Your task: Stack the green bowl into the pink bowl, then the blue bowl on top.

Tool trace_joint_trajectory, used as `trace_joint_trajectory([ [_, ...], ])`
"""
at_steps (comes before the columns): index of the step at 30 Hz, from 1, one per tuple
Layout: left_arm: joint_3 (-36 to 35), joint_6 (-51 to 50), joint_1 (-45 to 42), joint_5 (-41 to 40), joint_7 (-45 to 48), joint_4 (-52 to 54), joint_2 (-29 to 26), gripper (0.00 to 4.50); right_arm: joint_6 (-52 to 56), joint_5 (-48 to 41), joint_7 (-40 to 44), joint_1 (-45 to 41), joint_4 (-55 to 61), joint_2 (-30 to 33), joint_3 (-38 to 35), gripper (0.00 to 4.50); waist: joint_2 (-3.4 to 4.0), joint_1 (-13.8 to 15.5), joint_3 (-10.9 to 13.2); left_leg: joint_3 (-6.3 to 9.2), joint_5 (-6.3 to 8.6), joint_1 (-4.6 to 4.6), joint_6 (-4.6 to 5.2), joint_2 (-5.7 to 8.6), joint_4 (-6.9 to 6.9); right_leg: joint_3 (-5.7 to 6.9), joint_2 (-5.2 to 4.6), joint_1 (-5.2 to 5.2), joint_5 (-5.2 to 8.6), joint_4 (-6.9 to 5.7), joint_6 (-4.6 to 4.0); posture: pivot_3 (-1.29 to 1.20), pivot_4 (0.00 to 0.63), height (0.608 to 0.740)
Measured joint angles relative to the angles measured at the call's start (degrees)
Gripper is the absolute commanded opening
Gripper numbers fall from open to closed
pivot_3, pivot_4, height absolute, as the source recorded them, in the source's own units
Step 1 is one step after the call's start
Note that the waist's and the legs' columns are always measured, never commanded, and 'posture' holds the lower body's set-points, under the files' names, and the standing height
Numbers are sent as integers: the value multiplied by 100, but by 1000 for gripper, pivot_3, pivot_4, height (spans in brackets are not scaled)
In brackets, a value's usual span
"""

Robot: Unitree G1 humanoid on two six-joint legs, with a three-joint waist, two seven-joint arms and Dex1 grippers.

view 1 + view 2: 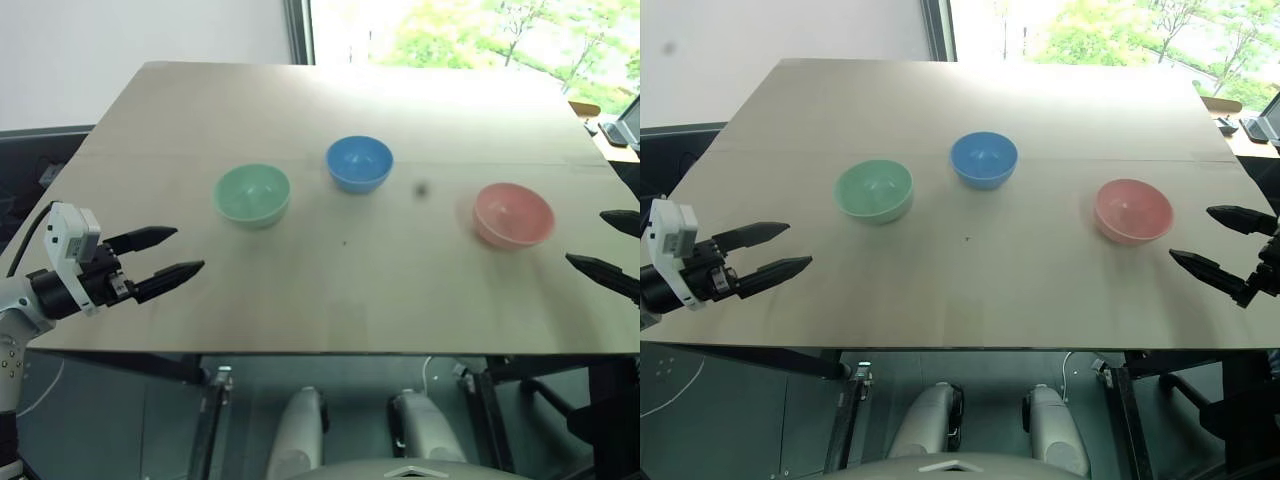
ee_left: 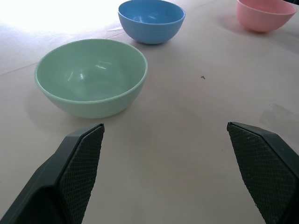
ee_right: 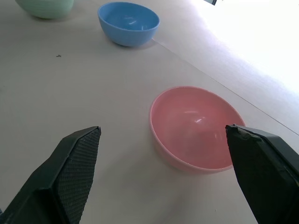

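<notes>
1. Left claw (image 1: pixel 775 251): your nearest item on the left, two black fingers spread wide and holding nothing. It hangs over the near left edge of the pale wooden tabletop (image 1: pixel 990 290) and points inward toward the green bowl. That aim suits the first pick, since the green bowl goes first.

2. Right claw (image 1: pixel 1220 243): its twin at the near right edge, fingers likewise spread apart and empty. It faces the pink bowl, which lies just beyond its tips. You probably want it ready to steady or receive there.

3. Pink bowl (image 1: pixel 1132 211): small, round, salmon pink, smooth plastic look. It stands upright and empty on the right side of the tabletop, well apart from the other two. As the base of the stack, it is best left where it stands.

4. Green bowl (image 1: pixel 873 190): small, round, pale mint green, same make. It sits upright and empty, left of centre, near the left claw but not touched by it. Its open rim faces up, so you can pinch one wall.

5. Blue bowl (image 1: pixel 984 159): small, round, bright sky blue, farthest from you. It stands upright, just beyond and to the right of the green bowl, apart from it. It goes on last, so it can wait.

Status: nothing is stacked yet.
</notes>
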State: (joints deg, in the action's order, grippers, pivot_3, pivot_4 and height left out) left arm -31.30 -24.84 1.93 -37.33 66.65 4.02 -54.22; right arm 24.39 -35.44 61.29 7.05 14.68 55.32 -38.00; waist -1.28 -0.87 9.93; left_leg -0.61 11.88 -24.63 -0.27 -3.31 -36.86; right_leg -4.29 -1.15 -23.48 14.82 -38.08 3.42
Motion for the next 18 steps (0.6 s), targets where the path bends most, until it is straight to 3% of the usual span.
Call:
trace_joint_trajectory([
  [10, 66, -10, -177, -11, -44, 162, 14, 4452, -187, 186, 31, -330, -149, 0, 340, 4500, 0, -1, 0, 0, 0, 1, 0, 0, -1, 0, 0, 0, -2, -2, 2, 0, 150, 740],
  [18, 584, 29, -660, 107, -374, 389, 179, 4452, -434, 443, -175, -973, -240, -174, 1037, 4500, 0, 0, -1, 1, 0, -1, 0, 0, -3, 0, 2, 1, -4, -3, 4, 0, 150, 740],
])
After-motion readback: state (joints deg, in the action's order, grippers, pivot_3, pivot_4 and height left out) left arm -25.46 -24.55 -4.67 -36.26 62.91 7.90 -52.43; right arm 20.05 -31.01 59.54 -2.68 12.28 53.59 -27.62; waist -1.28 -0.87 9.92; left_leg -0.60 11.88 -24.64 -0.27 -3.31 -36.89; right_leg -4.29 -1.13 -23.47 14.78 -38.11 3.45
